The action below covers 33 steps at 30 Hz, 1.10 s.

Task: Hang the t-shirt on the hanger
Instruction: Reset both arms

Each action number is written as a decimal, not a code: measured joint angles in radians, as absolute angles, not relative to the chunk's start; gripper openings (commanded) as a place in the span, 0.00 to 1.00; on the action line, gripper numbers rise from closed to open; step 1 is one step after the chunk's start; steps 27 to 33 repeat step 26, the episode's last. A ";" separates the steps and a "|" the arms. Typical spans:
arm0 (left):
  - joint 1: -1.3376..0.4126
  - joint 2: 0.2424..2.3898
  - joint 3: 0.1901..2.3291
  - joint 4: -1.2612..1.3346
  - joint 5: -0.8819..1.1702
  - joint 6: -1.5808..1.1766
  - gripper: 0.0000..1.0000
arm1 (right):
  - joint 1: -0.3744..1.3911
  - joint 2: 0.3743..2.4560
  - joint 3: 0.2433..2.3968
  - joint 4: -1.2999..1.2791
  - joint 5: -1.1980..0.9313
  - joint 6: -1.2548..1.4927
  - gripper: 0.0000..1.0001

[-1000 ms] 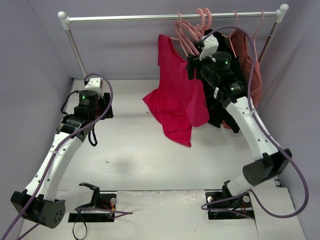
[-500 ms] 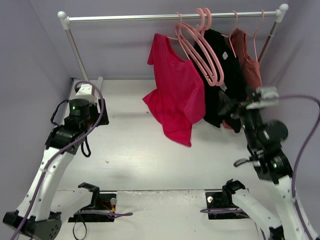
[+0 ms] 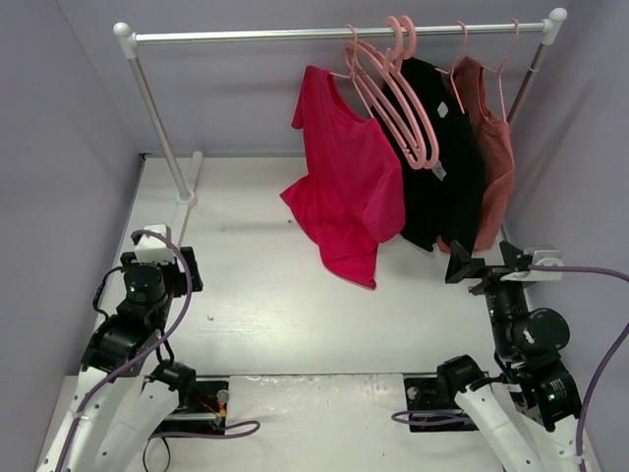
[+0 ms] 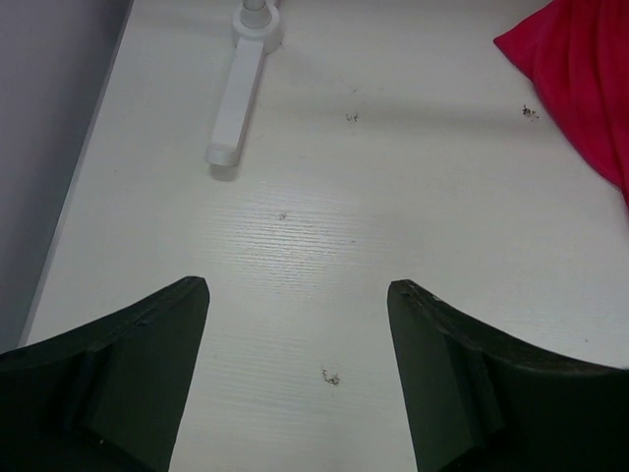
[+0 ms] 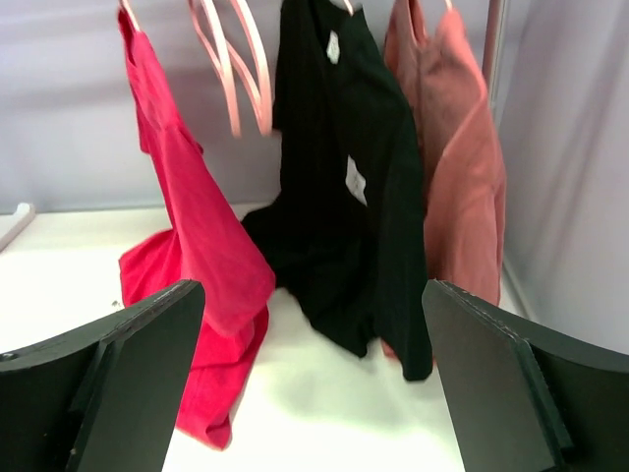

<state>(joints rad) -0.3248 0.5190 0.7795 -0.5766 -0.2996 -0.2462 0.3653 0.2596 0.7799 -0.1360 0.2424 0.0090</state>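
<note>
The t-shirt [image 3: 349,187] hangs from the rail [image 3: 246,35] on the hanger [image 5: 126,14], its hem slumping onto the table [image 3: 256,295], so the job looks done to me. The left gripper [image 4: 297,295] and right gripper [image 5: 313,295] are raised above the table, well apart from the clothes, jaws spread wide and empty. The white tags [image 5: 332,44] on the black shirt [image 5: 344,197] are unreadable.

Readable text, brands, numbers, signs: none for you to log in any of the three views.

Item, black shirt [image 5: 339,211]: carries two small white tags [image 5: 332,46], one at the collar, one lower on the front. You will find whatever is printed on them too small and blurred to read, both from the right wrist and from the top camera.
</note>
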 measured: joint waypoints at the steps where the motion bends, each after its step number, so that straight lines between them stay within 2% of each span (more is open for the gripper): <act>1: -0.326 0.516 0.760 -0.565 -0.303 -0.245 0.74 | 0.365 0.254 0.773 -0.147 0.249 0.020 1.00; 6: -0.328 0.527 0.676 -0.532 -0.308 -0.243 0.74 | 0.365 0.204 0.714 -0.162 0.298 0.067 1.00; 13: -0.328 0.561 0.667 -0.492 -0.307 -0.243 0.74 | 0.365 0.084 0.667 -0.158 0.362 0.097 1.00; 33: -0.325 0.577 0.667 -0.460 -0.262 -0.245 0.74 | 0.365 0.063 0.641 -0.136 0.381 0.105 1.00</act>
